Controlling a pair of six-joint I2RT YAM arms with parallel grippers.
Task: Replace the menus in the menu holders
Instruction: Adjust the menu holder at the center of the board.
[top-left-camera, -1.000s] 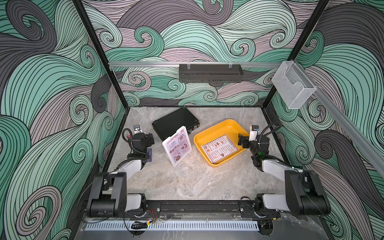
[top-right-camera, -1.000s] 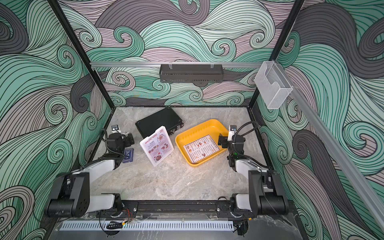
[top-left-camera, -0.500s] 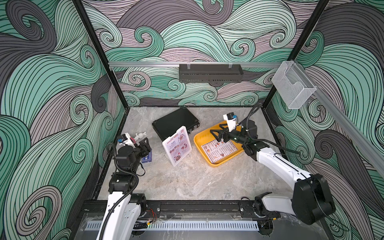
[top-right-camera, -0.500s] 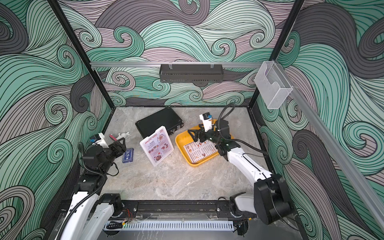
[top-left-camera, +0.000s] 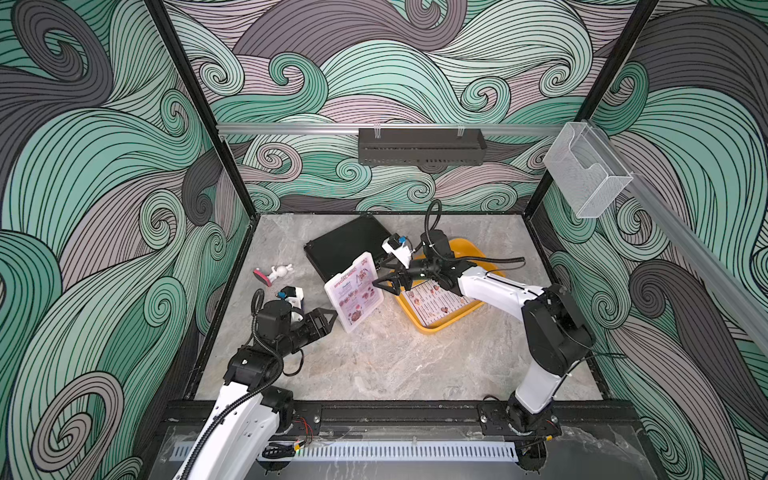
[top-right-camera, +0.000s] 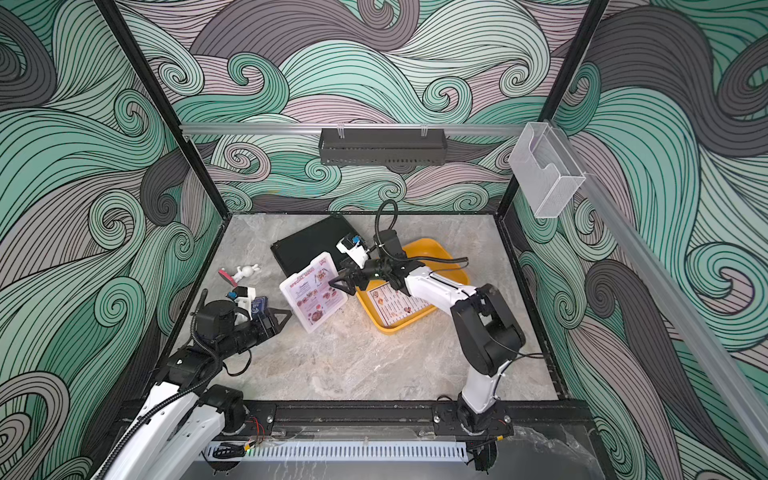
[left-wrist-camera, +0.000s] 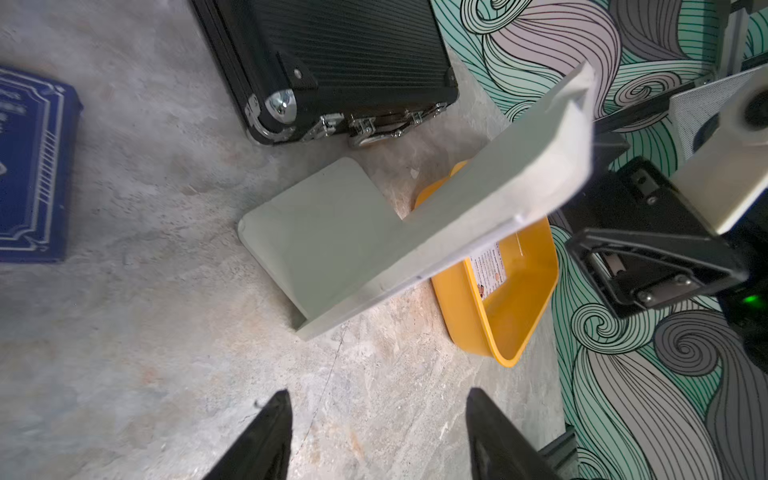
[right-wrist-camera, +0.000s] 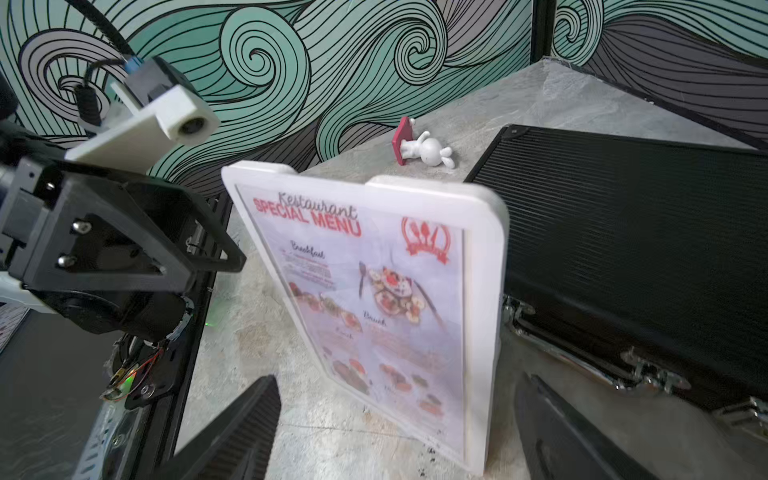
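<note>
Marble counter (top-left-camera: 374, 365), wave-patterned walls (top-left-camera: 104, 166). Black briefcase (top-left-camera: 345, 245) at back. Yellow tray (top-left-camera: 436, 329) holds two-column menu (top-left-camera: 436, 303). Menu holder (top-left-camera: 353, 291) stands tilted mid-counter, Special Menu (right-wrist-camera: 374, 299) inside. Your left gripper (top-left-camera: 330, 321) released, just beside holder's back. Your right gripper (top-left-camera: 382, 286) released, facing holder's front, grasping nothing.

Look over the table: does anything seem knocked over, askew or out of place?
The white figurine by the left wall lies toppled on its side, its red base standing on edge rather than flat on the table.
</note>
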